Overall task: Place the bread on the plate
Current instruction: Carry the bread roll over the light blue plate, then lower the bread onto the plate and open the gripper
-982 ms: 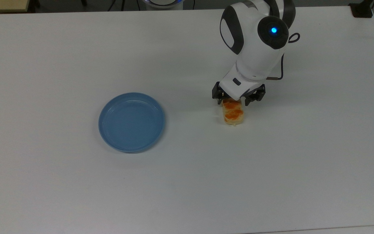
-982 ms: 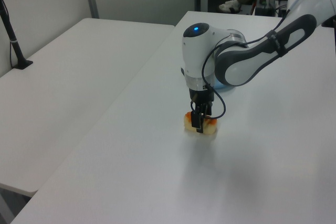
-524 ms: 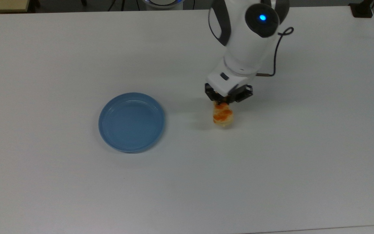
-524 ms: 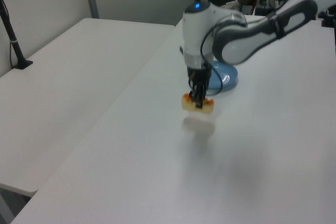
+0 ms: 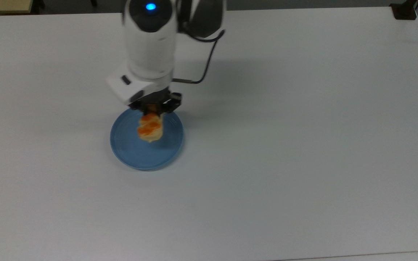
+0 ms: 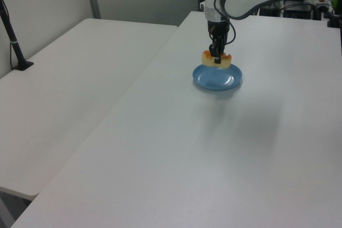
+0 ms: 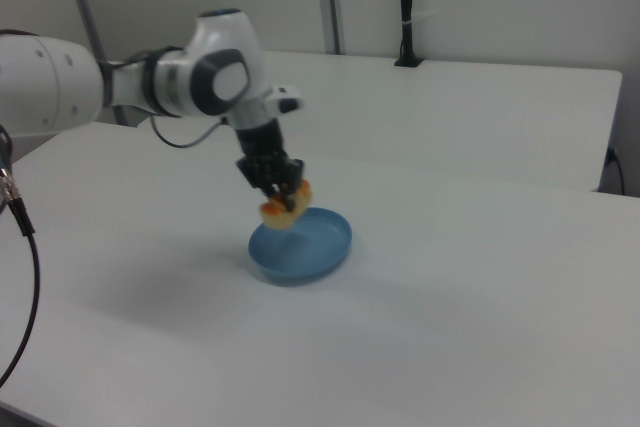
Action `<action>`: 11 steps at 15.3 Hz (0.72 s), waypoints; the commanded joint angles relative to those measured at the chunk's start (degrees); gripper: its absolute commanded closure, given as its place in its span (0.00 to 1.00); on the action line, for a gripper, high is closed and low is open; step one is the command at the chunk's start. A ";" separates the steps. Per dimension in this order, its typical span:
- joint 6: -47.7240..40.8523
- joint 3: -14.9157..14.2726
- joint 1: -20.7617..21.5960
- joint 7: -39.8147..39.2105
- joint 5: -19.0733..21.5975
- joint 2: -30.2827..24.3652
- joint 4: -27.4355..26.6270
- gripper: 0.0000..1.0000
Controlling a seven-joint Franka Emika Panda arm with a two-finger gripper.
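While held clear of the desk (image 5: 303, 163), bread (image 5: 150, 128) gripped at mid-length by gripper (image 5: 154, 107), jaws closed narrowly on both long sides. Bread pale tan with orange glazed lumps uppermost, hanging roughly level in the left view (image 6: 216, 59), tilted somewhat in the right view (image 7: 285, 205). Suspended above plate (image 5: 129, 152), not touching it: clear gap between bread underside and plate surface in the left view, bread set over the plate's far rim there. From the top view, overlaps the plate's upper middle, nearer the rim facing the desk's far edge. Plate (image 6: 219, 80) blue, round, shallow, raised rim, resting flat on the desk, nothing lying in it. Position of plate: left of the desk's centre in the top view, well apart from every edge and corner; in the right view (image 7: 310, 247), directly below and slightly right of the held bread. Gripper (image 7: 270, 175) pointed downward from a white arm (image 5: 151, 43) with dark joint covers and a lit blue indicator. Arm reaches in from the desk's far edge in the top view, from the right view's left side. Black cable (image 5: 205, 61) looped beside the wrist. Second white table (image 6: 69, 78) alongside the desk on the left view's left, narrow gap between. Black post (image 7: 405, 7) upright at the far table edge in the right view.
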 commanded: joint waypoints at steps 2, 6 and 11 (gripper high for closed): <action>6.92 -1.59 0.77 -1.04 0.75 3.70 -2.30 0.55; 7.11 -1.59 0.94 4.22 1.01 4.33 -2.39 0.00; -5.51 -0.81 0.68 5.73 0.92 -7.68 -2.21 0.00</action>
